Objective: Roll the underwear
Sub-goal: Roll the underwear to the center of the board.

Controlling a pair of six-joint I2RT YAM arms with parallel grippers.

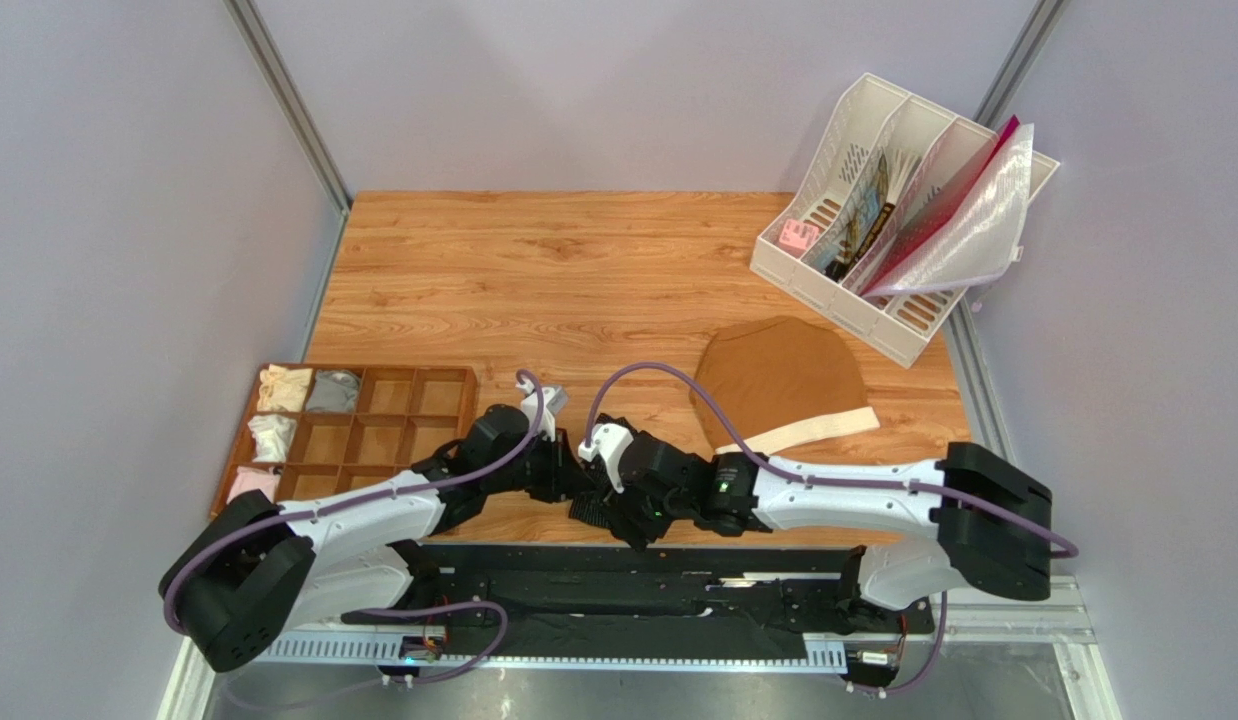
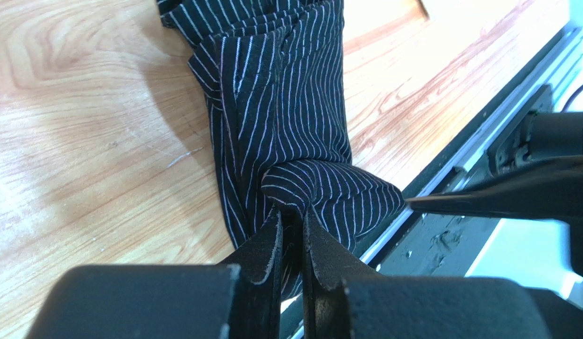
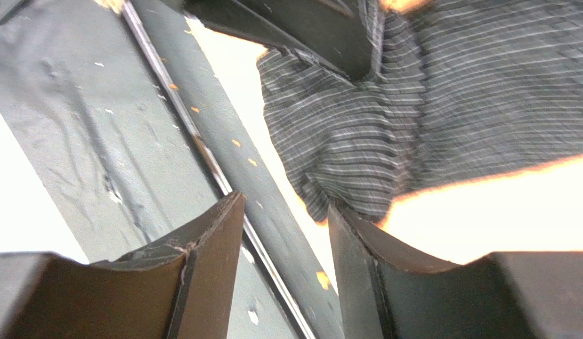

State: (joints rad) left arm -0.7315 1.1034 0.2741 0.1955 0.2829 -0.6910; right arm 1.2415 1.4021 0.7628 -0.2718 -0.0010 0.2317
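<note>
One underwear, black with fine pale stripes, lay bunched lengthwise on the wooden surface; in the left wrist view its long axis ran from top centre down to lower centre; the left hand was clamped on its lower, folded end; the right hand stood with fingers apart, nothing between them, the cloth just beyond; in the top view one brown pair of briefs lay right of centre; four small cloth bundles filled the left cells of one wooden tray; print in the white file rack at upper right was too small to read.
</note>
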